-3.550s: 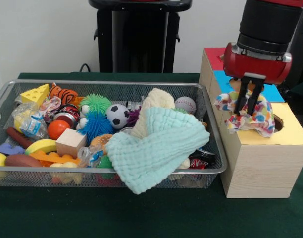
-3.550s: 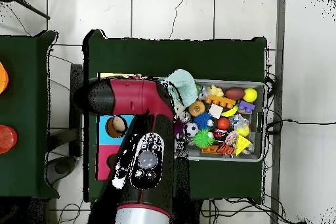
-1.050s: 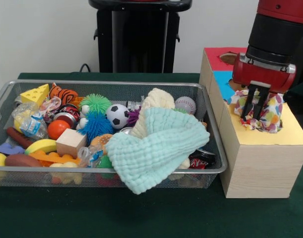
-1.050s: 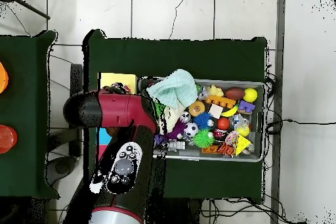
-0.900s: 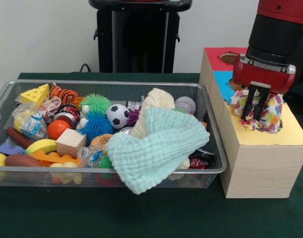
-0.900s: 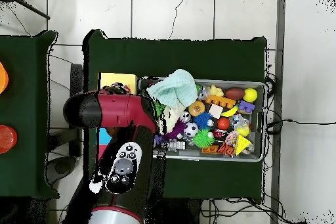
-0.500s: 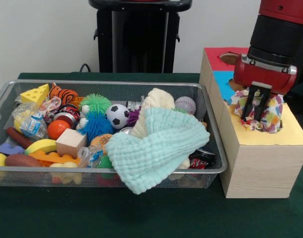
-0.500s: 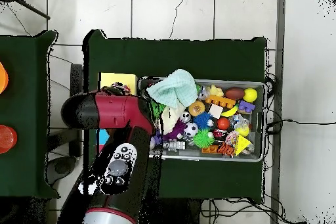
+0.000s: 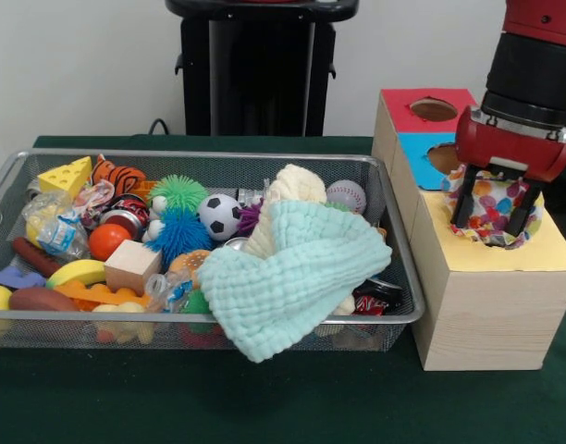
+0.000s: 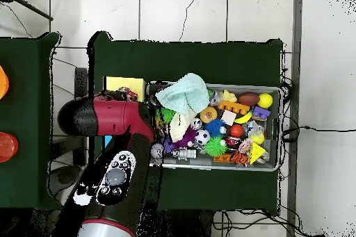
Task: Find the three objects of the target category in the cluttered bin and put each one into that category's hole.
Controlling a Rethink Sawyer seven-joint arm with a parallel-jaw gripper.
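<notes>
front view, gripper: you have the gripper (image 9: pixel 497 215) over the yellow panel at 3 o'clock, fingers spread either side of the polka-dot wrapper (image 9: pixel 493 203); whether the pads still touch it, can't tell.
front view, wrapper: sits in or on the hole (image 9: pixel 498 239) of the yellow-topped box (image 9: pixel 491 296); the hole itself is hidden under it. Most of the wrapper shows above the panel, so by my read it is not through yet.
front view, other holes: red-topped hole (image 9: pixel 434 109) and blue-topped hole (image 9: pixel 442 158) lie behind at 1 o'clock, both look clear.
front view, bin: the cluttered bin (image 9: pixel 264 320) fills the left and centre of the worktop (image 9: pixel 172 398). The mint knitted cloth (image 9: pixel 288 277) hangs over its front rim at 6 o'clock and covers a good part of the contents.
front view, candidates left: crinkly clear wrappers at 9 o'clock, one by the cheese wedge (image 9: pixel 66 175), marked here (image 9: pixel 50 225); another clear crumple near the wooden cube (image 9: pixel 132 265) at (image 9: pixel 163 289). Likely your next targets, but I can't confirm the category from here.
overhead view, arm: the red arm (image 10: pixel 111 119) covers the box and gripper at 9 o'clock; only a yellow corner (image 10: pixel 125 85) shows. Release not checkable here.
overhead view, bin: bin (image 10: pixel 272 168) well stocked, cloth (image 10: pixel 183 94) at its 11 o'clock corner.
progress: one wrapper at the hole, not confirmed dropped; whether others are already in, the pictures don't say. Expect you'll need to shift the cloth to search under it.
</notes>
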